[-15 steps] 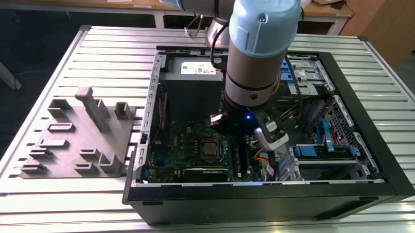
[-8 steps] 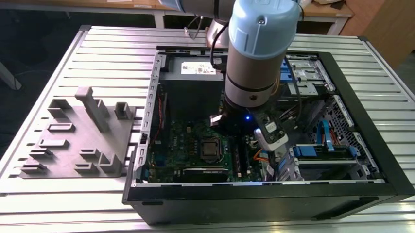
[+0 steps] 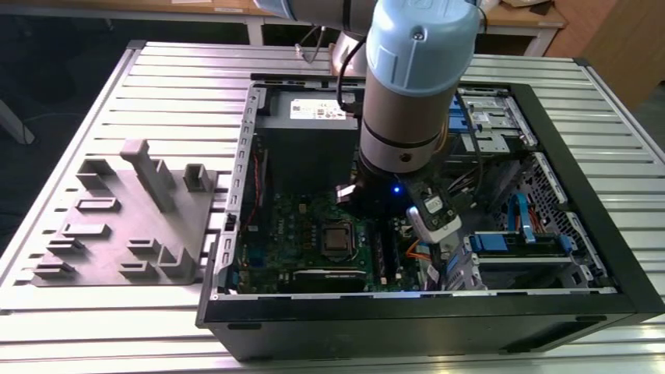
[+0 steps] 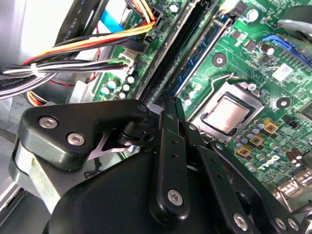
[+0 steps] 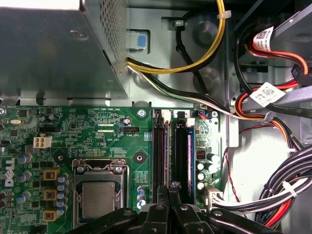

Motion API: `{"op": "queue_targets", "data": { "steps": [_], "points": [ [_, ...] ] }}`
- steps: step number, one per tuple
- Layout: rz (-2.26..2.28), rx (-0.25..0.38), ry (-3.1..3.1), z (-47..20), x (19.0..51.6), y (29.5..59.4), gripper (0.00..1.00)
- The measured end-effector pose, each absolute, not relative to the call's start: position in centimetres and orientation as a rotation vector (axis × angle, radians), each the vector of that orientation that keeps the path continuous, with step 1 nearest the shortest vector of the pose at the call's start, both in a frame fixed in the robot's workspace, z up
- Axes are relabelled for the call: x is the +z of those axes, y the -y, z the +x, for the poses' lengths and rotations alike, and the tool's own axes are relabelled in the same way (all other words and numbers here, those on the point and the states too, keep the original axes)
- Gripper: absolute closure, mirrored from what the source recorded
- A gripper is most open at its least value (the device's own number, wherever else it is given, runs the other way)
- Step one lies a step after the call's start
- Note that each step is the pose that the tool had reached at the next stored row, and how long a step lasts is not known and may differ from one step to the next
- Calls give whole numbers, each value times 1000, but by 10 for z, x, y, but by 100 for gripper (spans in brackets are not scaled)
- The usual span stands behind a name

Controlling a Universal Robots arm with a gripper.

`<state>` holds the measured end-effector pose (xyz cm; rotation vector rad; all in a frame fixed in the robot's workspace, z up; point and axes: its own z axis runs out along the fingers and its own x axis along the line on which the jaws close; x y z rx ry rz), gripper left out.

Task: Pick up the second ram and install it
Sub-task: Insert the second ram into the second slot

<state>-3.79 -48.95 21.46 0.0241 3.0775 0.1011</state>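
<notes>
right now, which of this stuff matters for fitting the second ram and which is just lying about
For the job:
gripper, low over the slots
slots
blue-green ram stick seated in a slot; cannot tell whether it is the first or the second

Just lying about:
grey fixture on the table
power supply
cpu
cables

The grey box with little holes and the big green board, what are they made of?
The grey box looks like bare sheet metal: dull silver, with a punched grid of holes on its side. The green board looks like glossy circuit-board laminate, probably fibreglass, with printed lines and small soldered parts. The gripper over it looks like matt black metal or plastic.
</notes>
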Motion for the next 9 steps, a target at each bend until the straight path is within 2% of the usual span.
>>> {"op": "queue_targets", "data": {
  "steps": [9],
  "points": [
    [24, 101, -3078, -38, 213, 490, 92]
  ]
}}
